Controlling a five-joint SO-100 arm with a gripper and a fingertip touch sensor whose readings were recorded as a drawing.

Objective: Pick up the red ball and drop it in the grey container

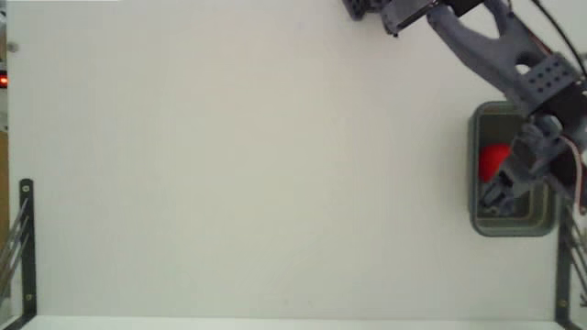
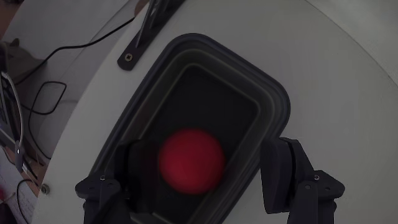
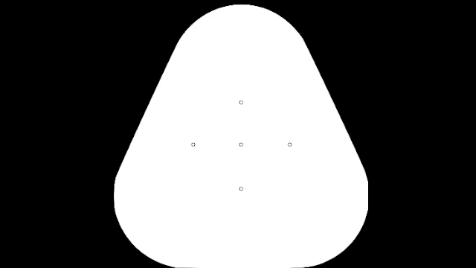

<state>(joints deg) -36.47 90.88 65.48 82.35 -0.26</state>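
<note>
Gripper (image 2: 202,180): you are hanging it straight over the tub with its fingers (image 2: 283,171) spread wide, a clear gap showing only on the right side of the ball, so nothing is pinching it.
Red ball (image 2: 191,160): it is sitting between the spread fingers, blurred in the wrist view, inside the tub's outline; whether it is falling or resting on the bottom, you cannot tell.
Grey container (image 2: 273,93): it is lying lengthwise under the wrist, near the counter's (image 1: 257,165) right edge in the fixed view, so the ball (image 1: 492,160) is landing inside its rim (image 1: 474,165).
Judgement: the drop looks done or nearly so.
</note>
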